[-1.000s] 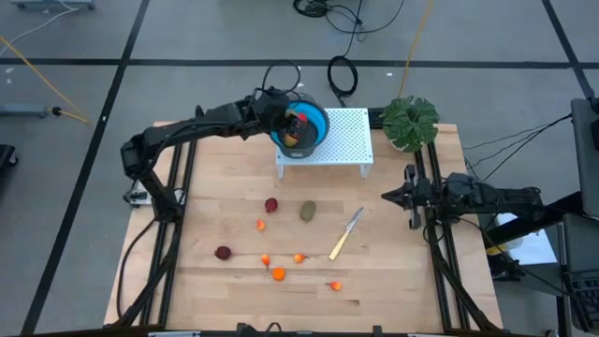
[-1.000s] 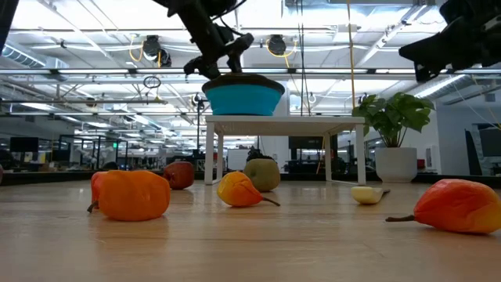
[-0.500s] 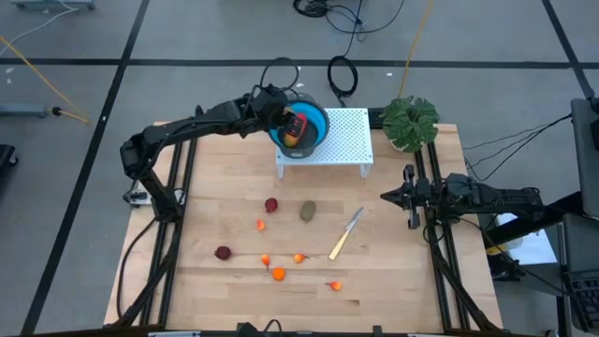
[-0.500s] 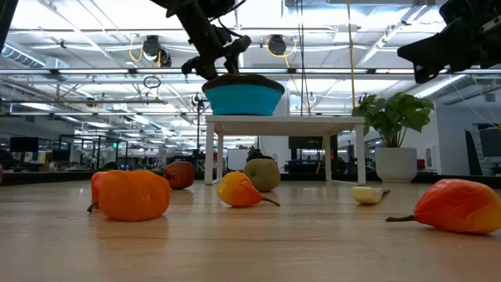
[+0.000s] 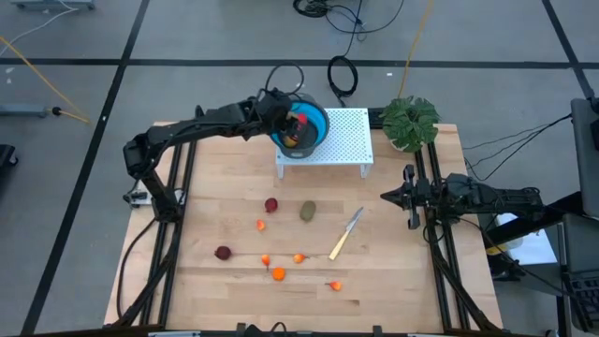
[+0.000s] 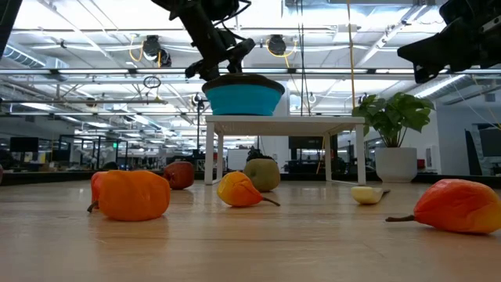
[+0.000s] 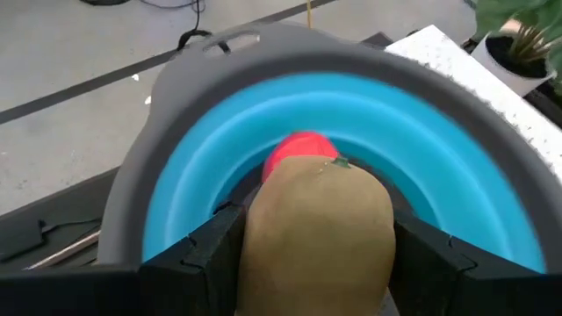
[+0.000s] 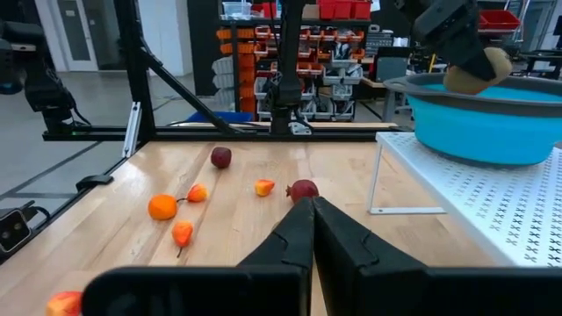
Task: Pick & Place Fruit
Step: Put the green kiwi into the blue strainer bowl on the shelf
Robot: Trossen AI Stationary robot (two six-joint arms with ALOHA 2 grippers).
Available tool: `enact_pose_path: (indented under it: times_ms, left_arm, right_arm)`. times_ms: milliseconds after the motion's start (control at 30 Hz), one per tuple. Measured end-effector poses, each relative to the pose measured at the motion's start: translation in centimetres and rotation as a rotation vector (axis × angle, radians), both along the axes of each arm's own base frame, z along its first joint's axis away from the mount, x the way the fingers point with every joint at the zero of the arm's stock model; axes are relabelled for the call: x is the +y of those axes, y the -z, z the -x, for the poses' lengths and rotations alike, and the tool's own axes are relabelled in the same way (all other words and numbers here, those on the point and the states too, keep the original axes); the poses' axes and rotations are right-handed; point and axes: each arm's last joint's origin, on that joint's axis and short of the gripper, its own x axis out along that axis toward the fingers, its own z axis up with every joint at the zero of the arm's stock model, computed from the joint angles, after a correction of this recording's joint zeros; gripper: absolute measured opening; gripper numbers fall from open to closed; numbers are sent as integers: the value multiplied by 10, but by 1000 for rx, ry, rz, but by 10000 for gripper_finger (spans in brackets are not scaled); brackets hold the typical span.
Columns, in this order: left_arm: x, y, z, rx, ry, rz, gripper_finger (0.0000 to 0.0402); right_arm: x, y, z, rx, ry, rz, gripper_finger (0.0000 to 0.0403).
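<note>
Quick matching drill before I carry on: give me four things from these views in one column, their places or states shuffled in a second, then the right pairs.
Things:
1. brown-green fruit
2. right gripper
3. knife
4. blue bowl

Places or states:
A. on the white perforated stand
B. shut, empty, at the table's right edge
C. held by the left gripper over the bowl
D. flat on the wooden table

Pairs: 1-C, 2-B, 3-D, 4-A
</note>
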Motion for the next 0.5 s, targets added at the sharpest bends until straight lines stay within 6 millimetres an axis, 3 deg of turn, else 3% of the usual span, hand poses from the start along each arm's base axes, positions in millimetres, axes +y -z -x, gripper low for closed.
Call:
enact_pose_path:
  times_ms: [500]
  left_arm:
    - [4,3,0,46,15,-33,284]
  right_arm:
    - [0,0,0,0,0,0,0]
